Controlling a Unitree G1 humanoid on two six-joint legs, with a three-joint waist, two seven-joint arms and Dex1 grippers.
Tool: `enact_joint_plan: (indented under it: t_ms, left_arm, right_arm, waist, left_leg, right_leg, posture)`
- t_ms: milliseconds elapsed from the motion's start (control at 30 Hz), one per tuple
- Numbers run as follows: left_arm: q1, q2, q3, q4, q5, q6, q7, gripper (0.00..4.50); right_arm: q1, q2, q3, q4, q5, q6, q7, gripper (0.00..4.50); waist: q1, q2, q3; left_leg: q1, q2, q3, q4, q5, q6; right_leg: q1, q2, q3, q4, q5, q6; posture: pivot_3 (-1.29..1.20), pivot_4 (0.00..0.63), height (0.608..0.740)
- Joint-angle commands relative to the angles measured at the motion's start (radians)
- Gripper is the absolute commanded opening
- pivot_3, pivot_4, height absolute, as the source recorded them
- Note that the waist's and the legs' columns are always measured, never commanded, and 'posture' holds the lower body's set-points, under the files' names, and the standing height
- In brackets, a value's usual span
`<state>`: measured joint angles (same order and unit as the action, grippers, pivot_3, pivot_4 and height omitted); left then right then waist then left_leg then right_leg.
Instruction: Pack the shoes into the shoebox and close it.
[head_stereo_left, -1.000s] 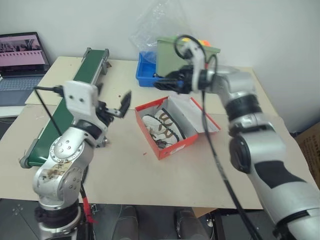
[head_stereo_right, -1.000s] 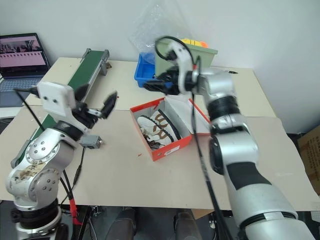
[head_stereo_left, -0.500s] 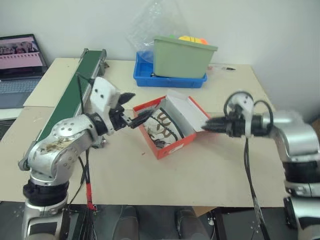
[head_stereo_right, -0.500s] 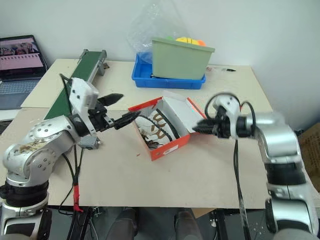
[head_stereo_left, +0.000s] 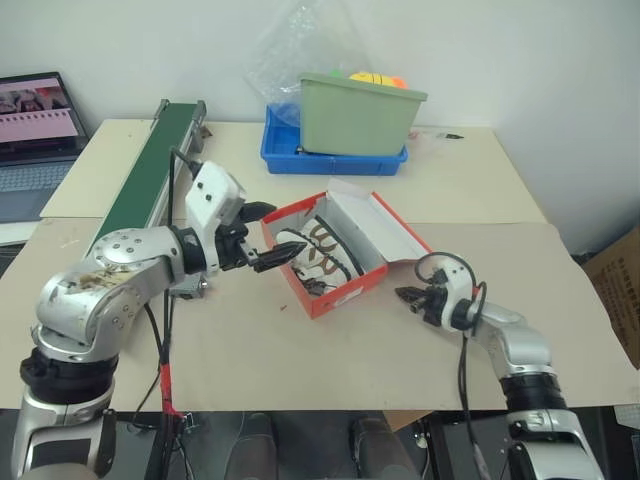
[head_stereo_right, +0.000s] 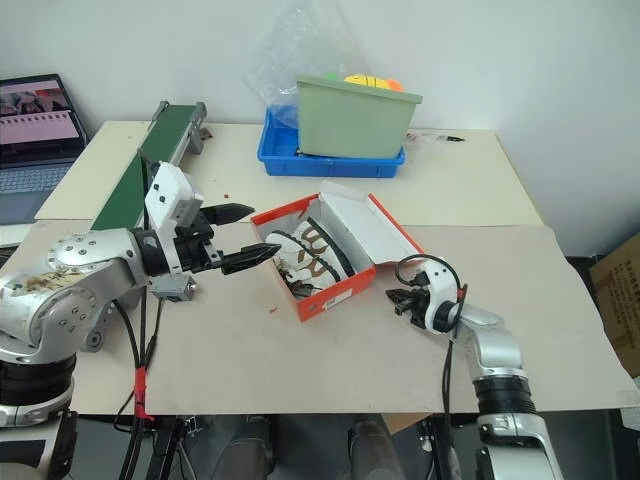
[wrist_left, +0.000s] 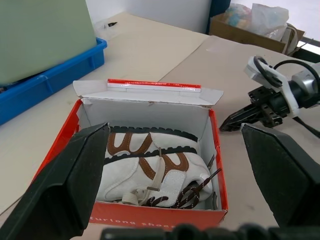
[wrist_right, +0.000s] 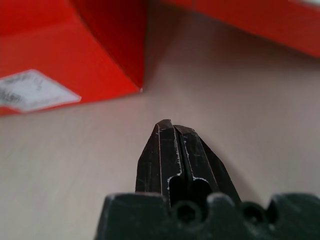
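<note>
Shoebox sits centre of the head view on the tan table, lid hinged open and leaning back toward upper right, white inside showing. Shoes lie in the box, cream w/ brown trim and dark laces, packed side by side; laces bunch at the near front wall. L gripper is left of centre, fingers spread wide, tips at the box's left end, one finger above the rim, the other reaching just over the left side wall; can't tell if either touches card. In the L wrist view the box lies between the two spread fingers, shoes straight ahead. R gripper is low, right of centre, just off the box's right front corner, near the table top, in front of the lid's overhanging edge; fingers pressed together, nothing between them. R wrist view: closed tips point at the red box corner w/ a white label, small gap of table between tip and box. Green bin in blue tray upper centre, well apart from box; green conveyor upper left; laptop at far left edge.
</note>
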<state>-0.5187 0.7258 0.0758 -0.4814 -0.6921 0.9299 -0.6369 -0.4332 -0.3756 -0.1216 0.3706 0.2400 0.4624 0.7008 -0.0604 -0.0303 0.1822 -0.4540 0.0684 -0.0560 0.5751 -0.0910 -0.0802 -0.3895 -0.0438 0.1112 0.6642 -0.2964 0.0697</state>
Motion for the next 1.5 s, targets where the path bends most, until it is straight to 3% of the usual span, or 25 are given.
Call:
enact_joint_plan:
  t_ms: [33,233,400,667,800,967,1167,1300,1500]
  left_arm:
    - [0.035,0.054,0.059,-0.078,-0.017,0.027,0.007,4.50]
    - [0.153,0.132,0.105,-0.136,-0.008,0.052,0.013,4.50]
    - [0.186,0.135,0.081,-0.136,0.025,0.032,0.037,4.50]
    - [0.207,0.168,0.036,-0.142,0.083,-0.017,0.003,4.50]
    - [0.193,0.164,0.033,-0.128,0.090,-0.028,-0.005,4.50]
    - [0.189,0.161,0.045,-0.126,0.092,-0.028,-0.005,4.50]
    - [0.156,0.122,0.101,-0.111,0.078,-0.019,0.036,4.50]
    - [0.131,0.096,0.143,-0.112,0.043,0.001,0.059,4.50]
    - [0.111,0.079,0.193,-0.125,0.016,0.015,0.099,4.50]
  right_arm:
    - [-0.081,0.016,-0.054,0.115,0.028,-0.100,-0.025,0.05]
    - [-0.197,0.007,-0.107,0.306,0.027,-0.234,-0.083,0.05]
    - [-0.260,-0.006,-0.166,0.264,0.092,-0.231,-0.082,0.05]
    - [-0.247,-0.053,-0.066,-0.181,0.226,0.059,0.063,0.05]
    - [-0.172,-0.077,0.001,-0.406,0.297,0.214,0.094,0.05]
    - [-0.123,-0.083,0.055,-0.525,0.357,0.307,0.119,0.05]
    - [-0.143,-0.035,0.146,-0.434,0.316,0.302,0.112,0.05]
    - [-0.160,-0.013,0.288,-0.262,0.187,0.222,0.136,0.05]
    - [-0.264,0.078,0.328,0.045,0.050,0.048,0.097,0.05]
  waist:
    - [-0.002,0.000,0.000]
    - [-0.006,0.000,0.000]
    - [-0.005,0.000,0.000]
    - [-0.010,0.001,0.001]
    - [-0.005,0.001,0.001]
    - [0.008,0.001,0.001]
    - [0.012,0.001,0.001]
    - [0.014,0.000,0.000]
    - [0.000,-0.003,-0.001]
  left_leg:
    - [0.000,0.000,0.000,0.000,0.000,0.000]
    - [0.000,0.000,0.000,0.000,0.000,0.000]
    - [0.000,0.000,0.000,0.000,0.000,0.000]
    - [0.000,0.000,0.000,-0.001,0.000,0.000]
    - [0.000,0.000,0.000,-0.001,0.000,0.000]
    - [0.000,0.000,0.000,-0.001,0.000,0.000]
    - [0.000,0.001,0.001,-0.001,0.000,0.000]
    - [0.000,0.000,0.001,0.000,0.000,0.000]
    - [0.004,0.001,0.001,0.000,0.000,0.000]
  right_leg:
    - [0.000,0.000,0.000,0.000,0.000,0.000]
    - [0.000,0.000,0.000,0.000,0.001,-0.001]
    - [0.000,0.000,0.000,0.000,0.001,-0.001]
    - [-0.001,0.000,0.001,0.001,0.001,-0.001]
    - [0.000,0.000,0.000,0.000,0.001,-0.001]
    - [-0.001,0.000,0.000,0.000,0.001,-0.002]
    - [-0.001,0.000,0.000,0.000,0.001,-0.002]
    - [-0.001,0.000,0.000,0.000,0.001,-0.002]
    - [0.002,0.000,0.000,0.000,0.001,-0.001]
  posture:
    - [0.00,0.150,0.740]
    - [0.00,0.150,0.740]
    - [0.00,0.150,0.740]
    - [0.00,0.150,0.740]
    - [0.00,0.150,0.740]
    - [0.00,0.150,0.740]
    - [0.00,0.150,0.740]
    - [0.00,0.150,0.740]
    - [0.00,0.150,0.740]
